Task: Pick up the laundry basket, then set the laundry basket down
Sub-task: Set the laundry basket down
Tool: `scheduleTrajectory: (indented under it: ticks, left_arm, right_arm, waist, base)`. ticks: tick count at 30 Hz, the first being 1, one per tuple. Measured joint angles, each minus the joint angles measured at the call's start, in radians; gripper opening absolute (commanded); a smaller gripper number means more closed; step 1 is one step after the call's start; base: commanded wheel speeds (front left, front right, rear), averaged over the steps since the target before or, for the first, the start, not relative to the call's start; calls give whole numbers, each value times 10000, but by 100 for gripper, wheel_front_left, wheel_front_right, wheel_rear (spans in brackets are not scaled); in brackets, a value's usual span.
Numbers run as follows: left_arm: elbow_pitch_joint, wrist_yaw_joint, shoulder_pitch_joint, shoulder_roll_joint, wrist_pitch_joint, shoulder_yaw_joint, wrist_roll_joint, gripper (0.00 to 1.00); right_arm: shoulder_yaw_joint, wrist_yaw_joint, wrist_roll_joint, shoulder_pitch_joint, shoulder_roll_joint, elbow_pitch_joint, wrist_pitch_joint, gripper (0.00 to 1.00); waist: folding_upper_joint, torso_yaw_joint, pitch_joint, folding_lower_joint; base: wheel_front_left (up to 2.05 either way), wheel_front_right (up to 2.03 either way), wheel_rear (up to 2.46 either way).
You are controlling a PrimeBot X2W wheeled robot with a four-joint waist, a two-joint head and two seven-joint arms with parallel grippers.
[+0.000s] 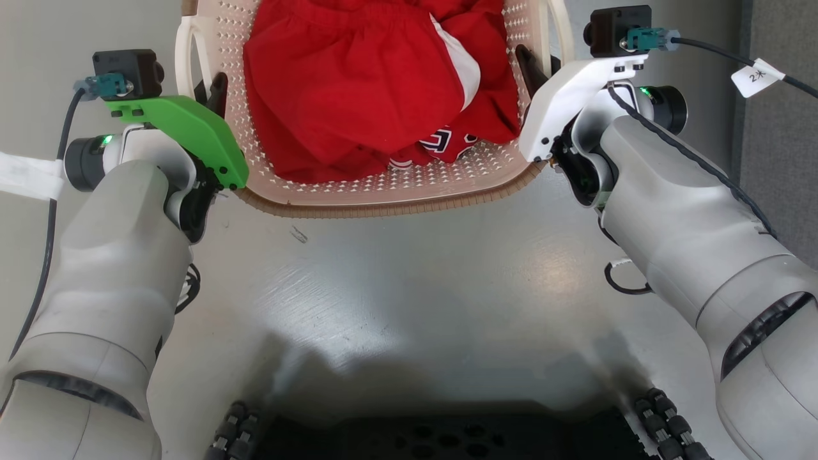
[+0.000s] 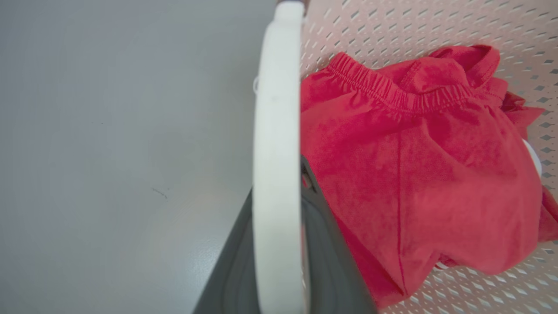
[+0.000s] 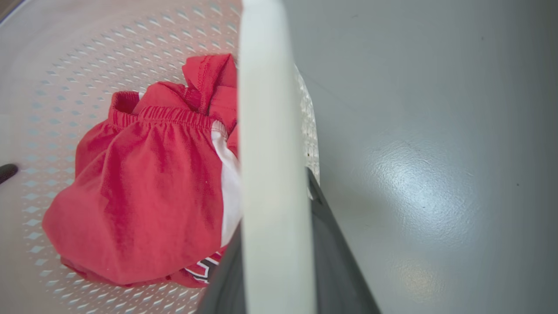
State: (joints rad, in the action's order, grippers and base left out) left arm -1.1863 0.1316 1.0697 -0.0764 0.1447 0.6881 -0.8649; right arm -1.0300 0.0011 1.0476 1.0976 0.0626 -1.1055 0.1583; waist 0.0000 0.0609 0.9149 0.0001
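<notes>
Closest to my wrist cameras, smooth white handles of the basket [image 2: 277,131] sit pinched: left gripper [image 1: 214,96] and right gripper [image 1: 530,64] each clamp one, tips hidden. Its far end is cut off. Crumpled red clothes [image 1: 358,89] lie in the perforated cream shell, straight ahead over glossy grey floor [image 1: 409,287].
</notes>
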Motion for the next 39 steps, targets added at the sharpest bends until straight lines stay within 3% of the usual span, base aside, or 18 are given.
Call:
scheduleTrajectory:
  ticks: [35,38,39]
  left_arm:
    - [-265,4,231,105,347,272,86,0]
    - [-291,4,232,105,368,309,107,28]
    - [-299,4,239,100,399,314,119,48]
  right_arm:
    - [-244,0,276,98,2,-121,347,0]
    - [-272,0,303,105,2,-128,351,13]
    - [-295,0,303,111,2,-142,351,20]
  waist:
    - [0,-15,394,0]
    - [0,-15,406,-1]
    - [0,-15,410,0]
  base:
    - [0,0,0]
    - [0,0,0]
    - [0,0,0]
